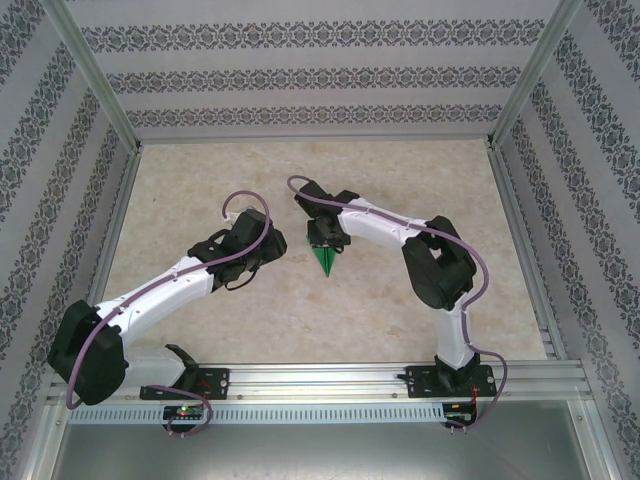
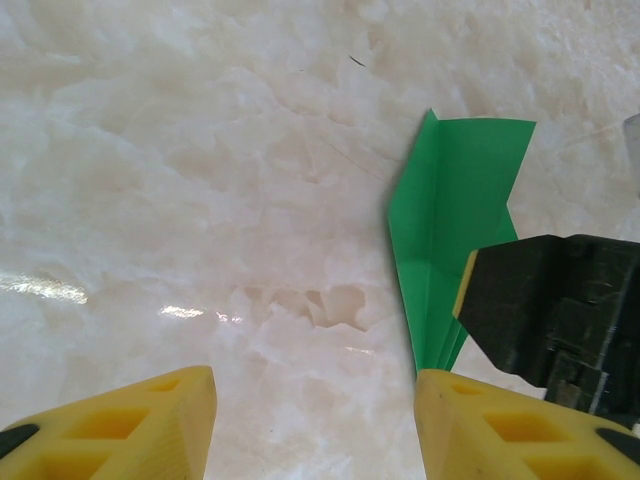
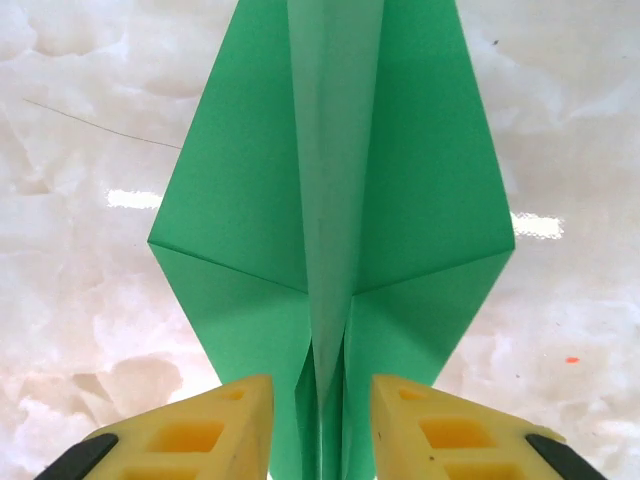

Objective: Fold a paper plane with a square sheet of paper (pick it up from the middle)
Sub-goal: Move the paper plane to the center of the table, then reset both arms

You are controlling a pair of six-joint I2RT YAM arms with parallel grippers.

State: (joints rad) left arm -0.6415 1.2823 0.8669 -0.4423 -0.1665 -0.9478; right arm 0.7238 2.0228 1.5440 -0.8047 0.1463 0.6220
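While the paper plane (image 1: 324, 262) rests on it, the big pale table (image 1: 300, 330), with its marble look, spreads out under the plane on every side. The left arm (image 1: 150, 290) reaches in from the plane's left. The right arm (image 1: 400, 232) bends in from the plane's right and ends just above the plane.

The right gripper (image 3: 322, 385) sits right over the plane. Its two yellow fingers (image 3: 230, 420) stand a little apart, one on each side of the plane's raised middle fold. A thin gap shows between each finger and the fold, so they are not squeezing the paper. The plane's two wings lie spread out flat, left and right of that fold.

The left gripper (image 2: 315, 385) waits just beside the plane, on its left, and does not touch it. Its yellow fingers (image 2: 160, 420) are spread wide, with only bare table between them.

The plane is bright green. From above, its pointed end pokes out from under the right gripper.
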